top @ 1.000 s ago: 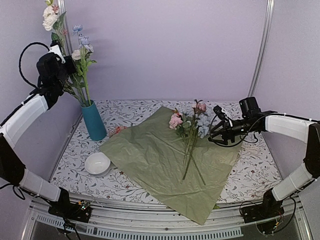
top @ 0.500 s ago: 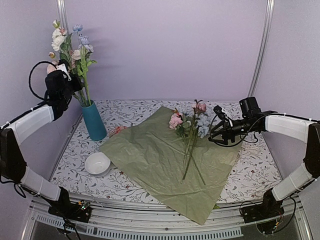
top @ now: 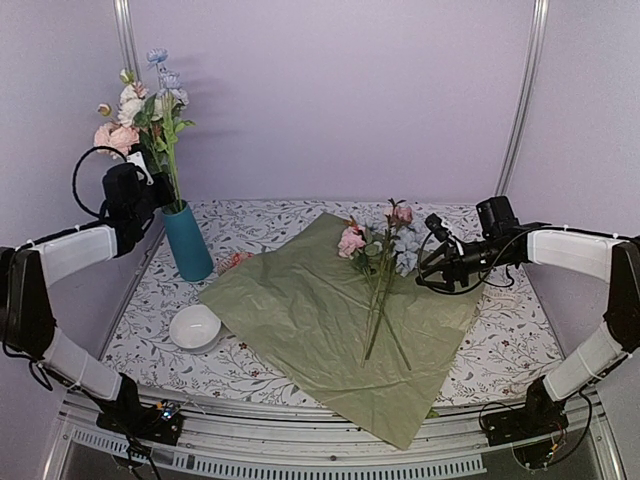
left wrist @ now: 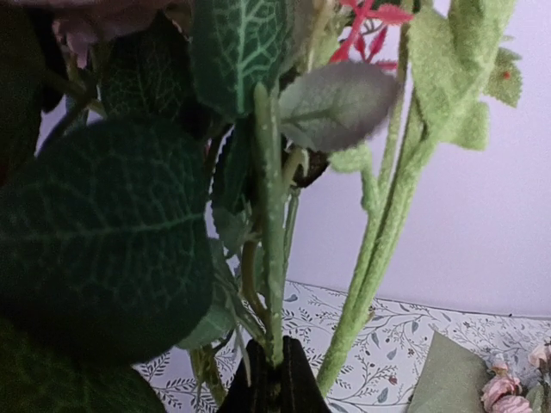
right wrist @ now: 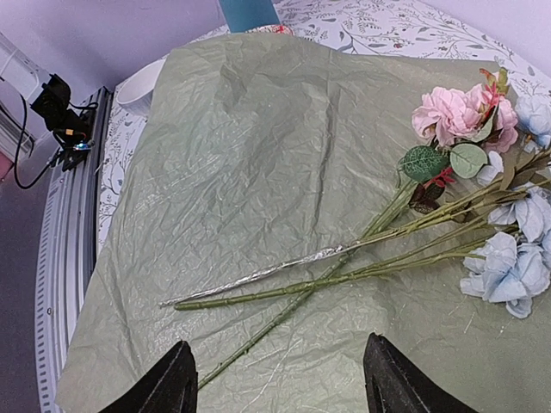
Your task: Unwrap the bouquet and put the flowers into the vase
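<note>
Since the earlier frame, the left claw (top: 138, 186) has dropped at the upper left. This has brought its pink and cream flowers (top: 117, 128) down beside the blue blooms (top: 160, 72) already standing in the vase (top: 188, 243). Its fingers are pressed together on one green stem (left wrist: 269, 258), up and left of the vase mouth. The right claw (top: 428, 252), spread wide, has not moved. The remaining flowers (right wrist: 469, 129) lie on the green sheet (right wrist: 258, 138) just ahead of it. Bare sheet fills the lower left of the right wrist view. A white bowl (top: 194, 327) sits near the vase.

Vase (top: 188, 243) far left, bowl (top: 194, 326) before it; flowers (top: 380, 270) on sheet (top: 300, 310), centre-right.
</note>
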